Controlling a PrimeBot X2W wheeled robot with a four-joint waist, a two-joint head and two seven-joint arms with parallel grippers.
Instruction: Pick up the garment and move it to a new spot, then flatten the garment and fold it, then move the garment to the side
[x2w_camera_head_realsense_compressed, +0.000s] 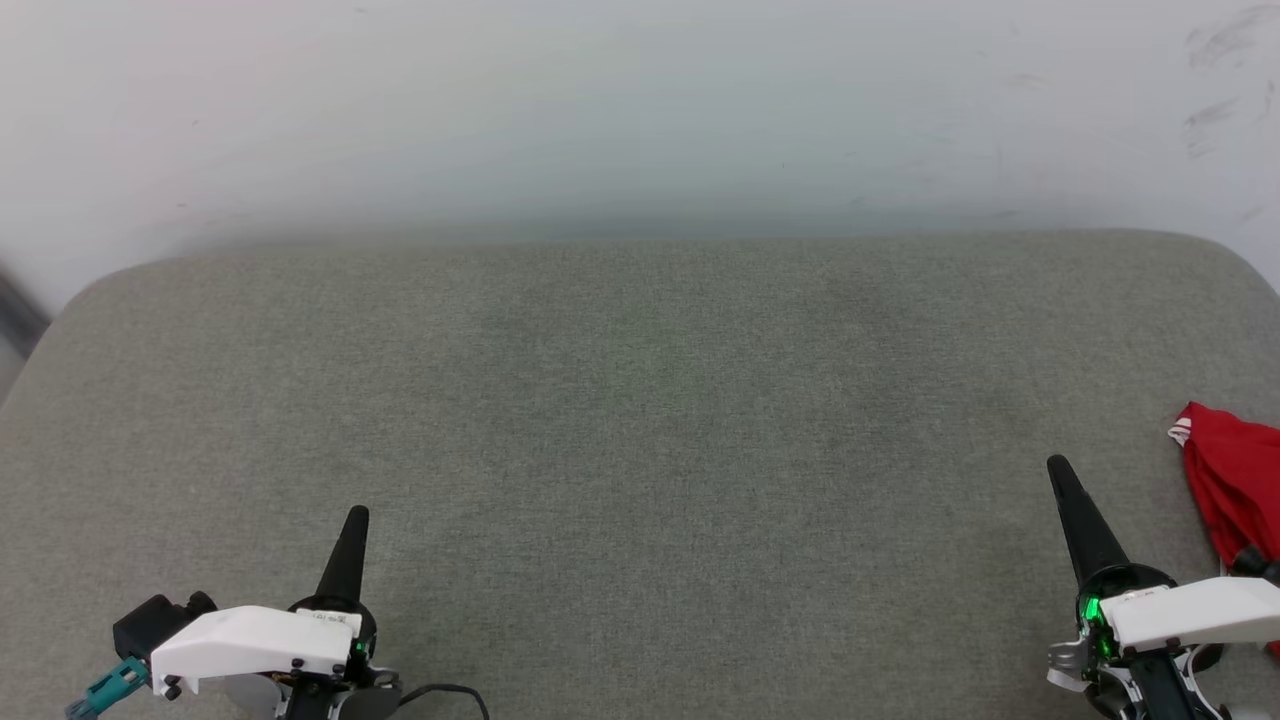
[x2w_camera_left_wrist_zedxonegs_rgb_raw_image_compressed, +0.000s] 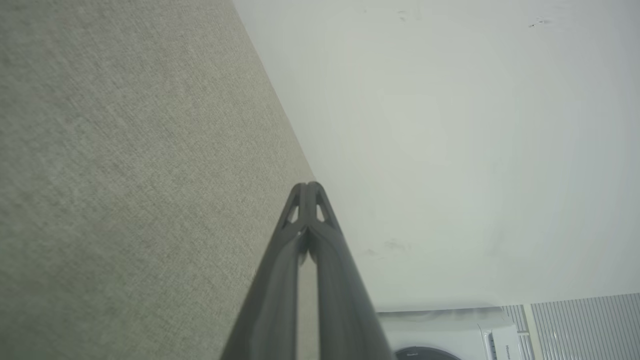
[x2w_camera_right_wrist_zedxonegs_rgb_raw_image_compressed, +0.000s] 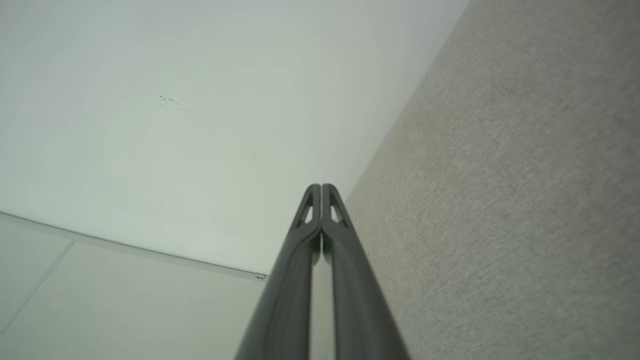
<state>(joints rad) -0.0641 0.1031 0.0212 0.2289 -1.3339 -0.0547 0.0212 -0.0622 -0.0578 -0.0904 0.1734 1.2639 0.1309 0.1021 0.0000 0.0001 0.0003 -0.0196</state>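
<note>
At the near left, the left gripper (x2w_camera_head_realsense_compressed: 355, 522) has its two dark fingers pinched together on nothing, same for the right gripper (x2w_camera_head_realsense_compressed: 1060, 475) at near right. Just right of that, the crumpled red garment (x2w_camera_head_realsense_compressed: 1235, 485) with white striped trim lies on the grey-green fabric surface (x2w_camera_head_realsense_compressed: 640, 430). Far back is a plain white wall (x2w_camera_head_realsense_compressed: 640, 100).

Light is soft, even and fairly bright; shadows are faint. In the head view a dim band of shade runs along the foot of the wall (x2w_camera_head_realsense_compressed: 640, 100) above the cushion (x2w_camera_head_realsense_compressed: 640, 450), and a green lamp (x2w_camera_head_realsense_compressed: 1092, 608) glows at the base of the right gripper (x2w_camera_head_realsense_compressed: 1056, 468). In the wrist views the fingers (x2w_camera_left_wrist_zedxonegs_rgb_raw_image_compressed: 272, 300) blur toward the bottom edge.
</note>
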